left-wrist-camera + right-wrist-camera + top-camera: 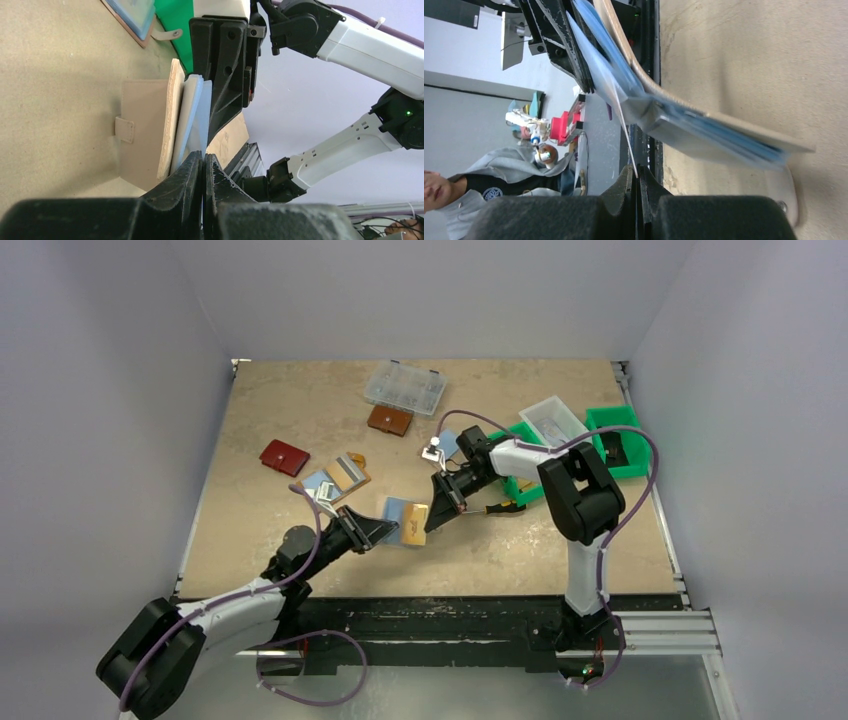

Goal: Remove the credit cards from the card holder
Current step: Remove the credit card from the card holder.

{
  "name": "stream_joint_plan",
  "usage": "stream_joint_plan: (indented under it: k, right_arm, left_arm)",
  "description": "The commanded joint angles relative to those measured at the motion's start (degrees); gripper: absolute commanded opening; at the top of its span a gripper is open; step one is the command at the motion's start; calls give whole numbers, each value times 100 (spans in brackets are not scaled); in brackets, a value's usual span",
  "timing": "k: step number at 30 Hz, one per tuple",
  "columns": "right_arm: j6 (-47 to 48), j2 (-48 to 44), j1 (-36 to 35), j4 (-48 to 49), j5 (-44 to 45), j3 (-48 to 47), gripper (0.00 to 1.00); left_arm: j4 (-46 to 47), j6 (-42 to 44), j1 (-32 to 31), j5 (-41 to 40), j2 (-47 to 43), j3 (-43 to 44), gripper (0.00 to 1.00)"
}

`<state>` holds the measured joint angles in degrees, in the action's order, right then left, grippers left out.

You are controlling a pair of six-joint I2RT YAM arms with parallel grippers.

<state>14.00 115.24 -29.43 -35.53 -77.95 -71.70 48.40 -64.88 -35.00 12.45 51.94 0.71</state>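
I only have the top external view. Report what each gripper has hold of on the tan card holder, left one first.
Observer: Left wrist view: the left gripper has its jaws shut on a pale blue inner leaf of the card holder.
Operator: Now the right.
Observer: Right wrist view: the right gripper has its jaws shut on the edge of a thin gold card.
Operator: Give me the snap tab.
Observer: The snap tab sits unfastened on the tan outer cover.

Left arm [240,600] stretched low and forward, left gripper [372,532] pinched closed, right arm [575,495] folded back inward, right gripper [440,510] clamped tight, fingertips facing each other.
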Motion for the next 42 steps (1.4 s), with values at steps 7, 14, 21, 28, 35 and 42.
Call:
stream_joint_plan:
  k: [7,14,21,28,35,42]
  right_arm:
    - [808,-34,208,-726,547,-348,0]
    - [1815,-240,256,-1630,1340,-727,0]
    - [2114,-936,600,-1764,2130,-750,0]
    - [2395,-1368,1046,-1974,2355,-771,0]
    - [2841,-1819,1548,-2365,2907,-995,1]
    - [3097,-2451,1934,-2436,3800,-963,1]
  left_arm:
    - [86,308,108,-290,16,-906,0]
    - [-439,456,108,-364,79,-868,0]
    - [-1281,689,108,-550,0,-713,0]
    - [-1889,874,108,-654,-164,-608,0]
    - [-2177,1037,108,-630,-238,-538,0]
    - [-2384,1215,108,-543,-237,-383,0]
